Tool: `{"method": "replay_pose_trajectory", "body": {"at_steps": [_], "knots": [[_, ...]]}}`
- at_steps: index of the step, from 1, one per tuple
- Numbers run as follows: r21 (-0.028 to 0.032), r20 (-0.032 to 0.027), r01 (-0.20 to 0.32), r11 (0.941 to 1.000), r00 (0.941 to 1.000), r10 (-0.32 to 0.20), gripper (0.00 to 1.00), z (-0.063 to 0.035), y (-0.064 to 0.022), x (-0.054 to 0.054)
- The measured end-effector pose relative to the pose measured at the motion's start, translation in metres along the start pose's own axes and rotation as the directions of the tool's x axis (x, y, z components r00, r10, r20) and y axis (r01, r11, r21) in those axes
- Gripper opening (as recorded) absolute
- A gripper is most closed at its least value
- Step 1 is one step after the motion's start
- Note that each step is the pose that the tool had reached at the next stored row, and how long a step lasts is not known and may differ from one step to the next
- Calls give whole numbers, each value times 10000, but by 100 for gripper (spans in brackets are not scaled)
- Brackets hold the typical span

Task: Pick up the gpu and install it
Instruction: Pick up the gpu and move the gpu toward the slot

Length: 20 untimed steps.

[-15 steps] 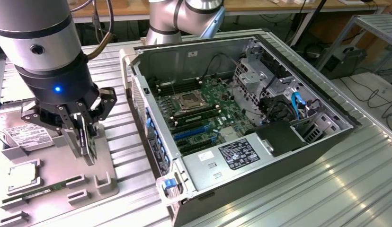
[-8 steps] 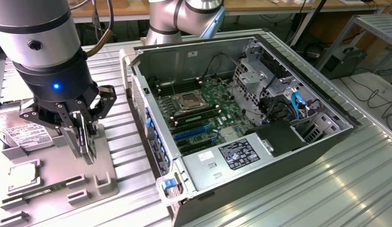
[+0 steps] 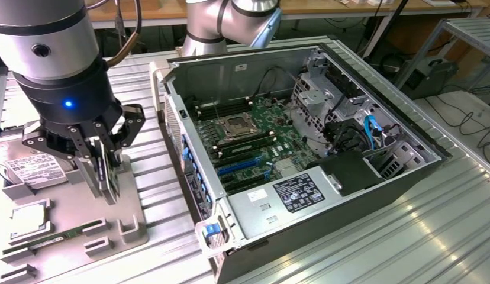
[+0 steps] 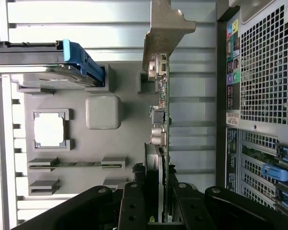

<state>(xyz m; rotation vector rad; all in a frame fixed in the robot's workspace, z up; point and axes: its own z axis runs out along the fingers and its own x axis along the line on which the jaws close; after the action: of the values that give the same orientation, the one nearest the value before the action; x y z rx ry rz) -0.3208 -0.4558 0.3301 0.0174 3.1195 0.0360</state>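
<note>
Pincer point(image 4: 161, 207) clamped on gpu point(image 4: 162, 120), held edge-on, bracket point(image 4: 165, 28) at the end away from the fingers. At grey holder tray point(image 4: 129, 110) on table point(image 3: 434, 236), the exterior view's left of open computer case point(image 3: 229, 71). Grip: apparently done. Install: outstanding; blue slots point(image 3: 243, 167) vacant.

I am reading nothing clearly: print is showing on the hard drive's white label point(image 3: 32, 168), the power supply's black sticker point(image 3: 299, 194) and a strip label point(image 4: 232, 119) on the case's rear, all too small.
</note>
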Motion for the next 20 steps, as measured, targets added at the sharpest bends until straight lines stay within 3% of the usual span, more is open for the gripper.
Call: {"method": "replay_pose_trajectory", "body": {"at_steps": [14,20], "knots": [[147,-1,3,9999,10000,-3,27,-125,3,-3],[231,0,5,9997,10000,-5,27,-253,6,-5]]}}
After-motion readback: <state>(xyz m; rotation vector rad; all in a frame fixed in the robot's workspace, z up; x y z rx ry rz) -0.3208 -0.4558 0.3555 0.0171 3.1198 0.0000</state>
